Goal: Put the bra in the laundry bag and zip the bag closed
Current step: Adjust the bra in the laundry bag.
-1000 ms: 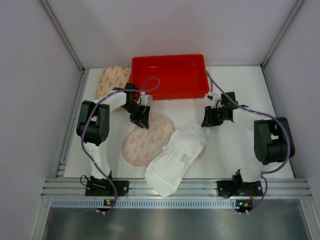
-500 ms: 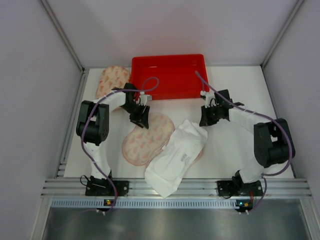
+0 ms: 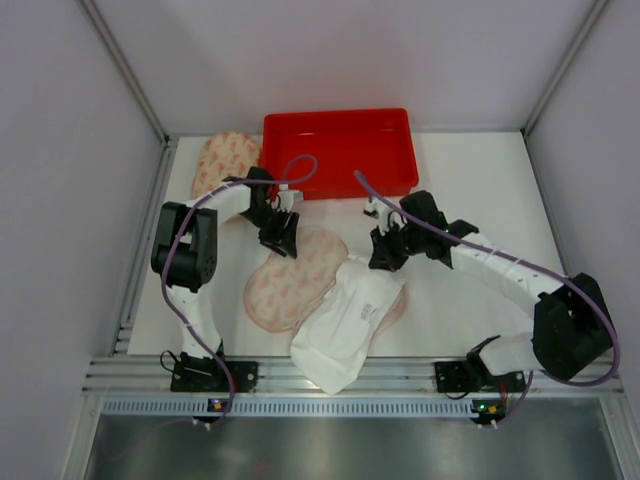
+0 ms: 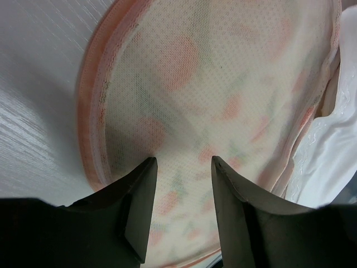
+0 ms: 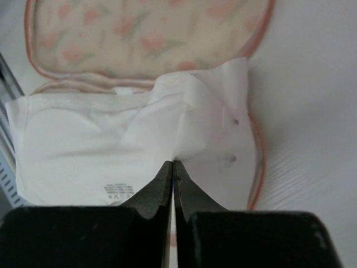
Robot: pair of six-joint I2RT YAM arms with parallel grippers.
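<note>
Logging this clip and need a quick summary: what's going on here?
The right gripper is shut at the far end of the white bra, apparently pinching its edge. The bra lies across the open floral laundry bag, not tucked inside. The left gripper hangs open over the bag's mesh half, gripping nothing. The bag is not zipped.

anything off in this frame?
Yes. The bra lies askew: its far end overlaps the open bag, while its near end hangs past the table edge onto the rail. The right gripper pinches only a folded corner at its far end.
</note>
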